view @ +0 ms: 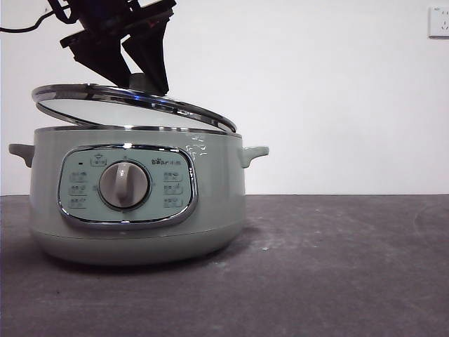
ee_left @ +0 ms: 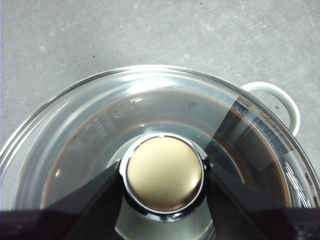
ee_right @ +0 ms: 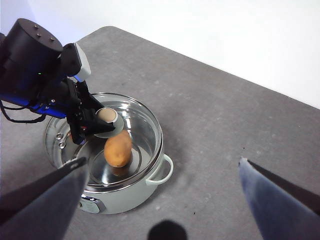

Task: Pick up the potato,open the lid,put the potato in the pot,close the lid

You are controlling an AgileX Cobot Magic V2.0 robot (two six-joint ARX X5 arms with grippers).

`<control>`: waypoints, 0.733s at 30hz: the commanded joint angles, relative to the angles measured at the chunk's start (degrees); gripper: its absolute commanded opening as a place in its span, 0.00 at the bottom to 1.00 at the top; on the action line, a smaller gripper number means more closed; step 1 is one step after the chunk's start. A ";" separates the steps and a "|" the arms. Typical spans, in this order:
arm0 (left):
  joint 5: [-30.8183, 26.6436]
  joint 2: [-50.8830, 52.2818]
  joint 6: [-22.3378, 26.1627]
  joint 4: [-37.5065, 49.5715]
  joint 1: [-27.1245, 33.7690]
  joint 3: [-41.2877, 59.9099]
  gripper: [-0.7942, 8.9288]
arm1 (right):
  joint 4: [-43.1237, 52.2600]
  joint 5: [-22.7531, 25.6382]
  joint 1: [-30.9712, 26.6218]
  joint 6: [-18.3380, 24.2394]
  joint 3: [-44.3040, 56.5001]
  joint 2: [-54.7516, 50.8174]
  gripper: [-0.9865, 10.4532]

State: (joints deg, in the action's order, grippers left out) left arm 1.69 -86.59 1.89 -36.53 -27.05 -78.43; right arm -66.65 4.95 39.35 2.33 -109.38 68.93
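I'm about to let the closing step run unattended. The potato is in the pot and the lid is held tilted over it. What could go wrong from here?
1. The lid hangs tilted, one edge low on the pot rim. Lowered like this it may seat crooked.
2. The left gripper holds only the round knob; the lid could swing or slip.
3. The potato seems well below the rim, so jamming looks unlikely.

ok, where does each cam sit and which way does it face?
Front: low at table height, looking level at the pot; left end effector tilting the lid.
Left wrist: straight down on the lid's knob, own jaws clamping it.
Right wrist: high, looking down at the potato in the pot; own jaws open.
All three share the lid.
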 commanded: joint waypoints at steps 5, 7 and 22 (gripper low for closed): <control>1.57 -1.95 -0.37 0.81 -0.07 -0.90 0.07 | 0.15 0.13 0.04 -0.52 0.02 0.04 0.52; 3.89 -2.71 -0.39 -0.07 -0.07 -0.90 0.07 | 0.15 0.11 0.04 -0.55 0.02 0.04 0.52; 4.28 -3.32 -0.17 -5.70 -0.20 -0.92 0.39 | -0.11 -0.07 0.04 -0.94 0.02 0.07 0.52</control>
State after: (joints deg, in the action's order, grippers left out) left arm 4.91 -89.12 1.52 -41.01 -26.92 -79.83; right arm -66.89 4.93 39.35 2.24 -109.38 68.93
